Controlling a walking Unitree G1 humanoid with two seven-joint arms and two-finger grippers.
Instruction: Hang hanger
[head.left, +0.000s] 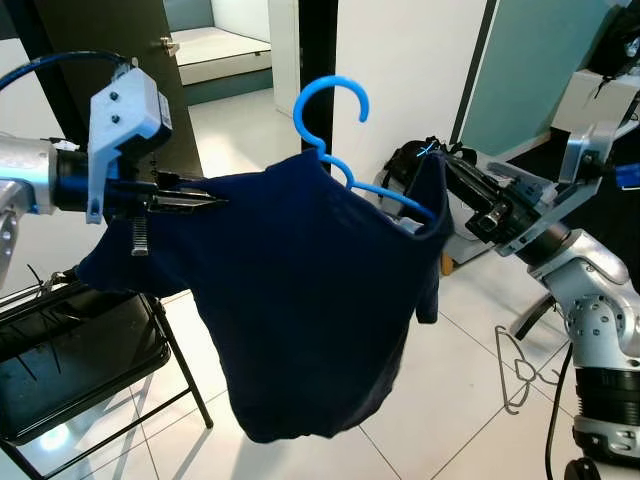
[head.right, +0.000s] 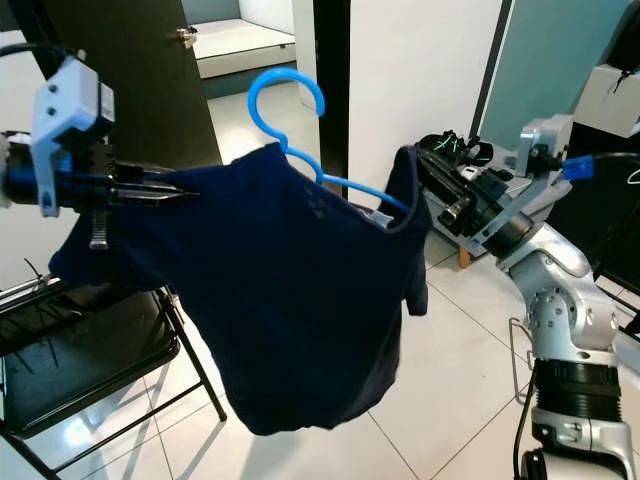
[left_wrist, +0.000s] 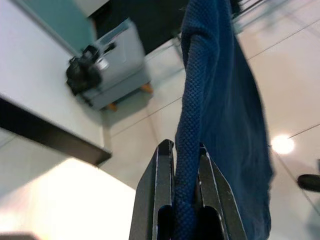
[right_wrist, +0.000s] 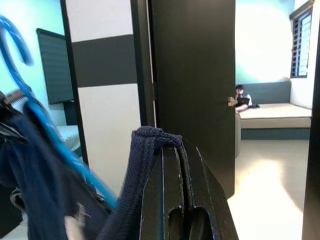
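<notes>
A dark navy shirt (head.left: 300, 310) hangs stretched in the air between my two grippers, with a bright blue plastic hanger (head.left: 335, 130) inside its neck, the hook standing up above the collar. My left gripper (head.left: 205, 200) is shut on the shirt's left shoulder edge; the left wrist view has the knit fabric (left_wrist: 187, 150) pinched between its fingers (left_wrist: 159, 190). My right gripper (head.left: 445, 185) is shut on the shirt's right shoulder edge, where the fabric (right_wrist: 145, 165) folds over the closed fingers (right_wrist: 175, 190). The hanger's blue arm (right_wrist: 45, 130) runs beside it.
A black folding chair (head.left: 80, 360) stands at lower left under my left arm. A dark door (head.right: 130, 70) and a white wall (head.left: 400, 70) lie ahead, with a bag and grey case (left_wrist: 112, 65) on the tiled floor. A person (right_wrist: 242, 96) sits far off beyond the doorway.
</notes>
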